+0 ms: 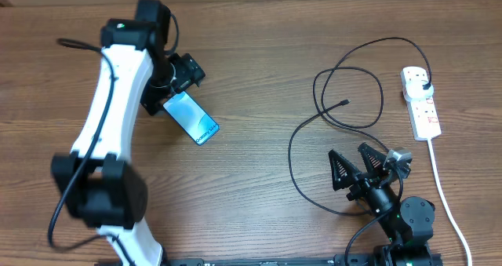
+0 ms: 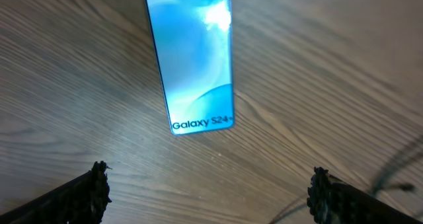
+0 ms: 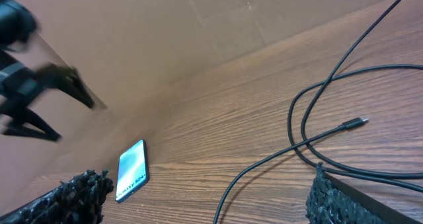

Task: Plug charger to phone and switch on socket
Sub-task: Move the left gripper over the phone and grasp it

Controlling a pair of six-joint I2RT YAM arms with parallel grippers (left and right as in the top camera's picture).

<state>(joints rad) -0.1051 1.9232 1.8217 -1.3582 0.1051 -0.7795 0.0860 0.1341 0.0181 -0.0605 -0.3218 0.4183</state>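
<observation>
**Phone ahead of left gripper; charger unplugged**

The slim, blue-lit rectangular phone (image 2: 195,59) lies flat on the brown wooden table (image 1: 259,46), just ahead of the left gripper (image 2: 210,189). Its long axis runs away from the wide-spread, empty jaws. The thin black charger cable's connector tip (image 1: 345,103) lies loose, nearer the right gripper (image 1: 357,165), which is likewise spread and empty.

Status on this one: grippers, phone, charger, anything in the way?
Both open, empty: left gripper by phone, right gripper short of charger tip. Tip loose on table, apart from phone; plug in socket. No obstruction seen.
</observation>
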